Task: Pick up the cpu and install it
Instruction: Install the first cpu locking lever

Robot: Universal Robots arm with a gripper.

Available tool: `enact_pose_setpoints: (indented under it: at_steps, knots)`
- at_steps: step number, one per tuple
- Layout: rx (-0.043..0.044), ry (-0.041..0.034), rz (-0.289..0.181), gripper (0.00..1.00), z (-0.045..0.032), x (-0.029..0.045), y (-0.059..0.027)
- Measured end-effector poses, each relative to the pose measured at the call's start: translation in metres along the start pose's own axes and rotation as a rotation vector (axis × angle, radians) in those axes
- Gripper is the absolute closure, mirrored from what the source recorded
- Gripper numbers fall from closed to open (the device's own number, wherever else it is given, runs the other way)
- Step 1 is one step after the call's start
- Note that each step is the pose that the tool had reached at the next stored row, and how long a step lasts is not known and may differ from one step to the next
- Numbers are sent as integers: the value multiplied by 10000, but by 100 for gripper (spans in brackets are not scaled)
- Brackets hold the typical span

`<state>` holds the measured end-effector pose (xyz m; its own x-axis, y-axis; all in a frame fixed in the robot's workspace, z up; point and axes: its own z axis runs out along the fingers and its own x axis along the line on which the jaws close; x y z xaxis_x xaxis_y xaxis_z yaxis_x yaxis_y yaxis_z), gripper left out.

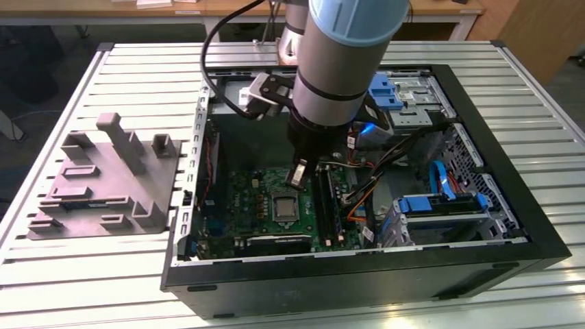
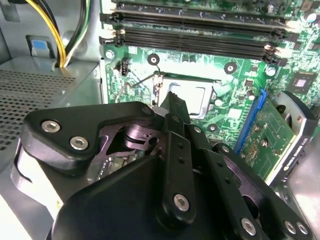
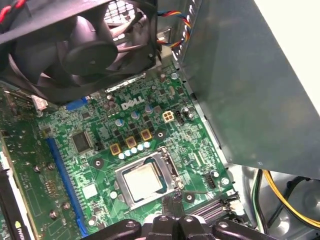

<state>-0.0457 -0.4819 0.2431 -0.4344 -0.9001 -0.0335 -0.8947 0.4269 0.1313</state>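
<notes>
The cpu (image 3: 142, 181) sits in its socket (image 3: 147, 180); the gripper (image 1: 298, 179) hovers just above, fingers seemingly together, holding nothing.

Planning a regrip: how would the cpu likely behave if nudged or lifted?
The cpu looks thin, flat and rigid, so probably light and stiff. Its smooth metal top may be slippery. It lies inside the socket frame, so a sideways nudge would likely be blocked.
</notes>
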Motion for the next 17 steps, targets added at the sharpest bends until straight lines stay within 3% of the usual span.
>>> enact_pose_setpoints:
  at_steps: [4,12,17]
  knots:
    - [-6,-9,-1,89,0,-53,-9]
    - [-5,-10,-1,89,-12,-162,-128]
    - [-4,-9,0,89,-7,-248,-115]
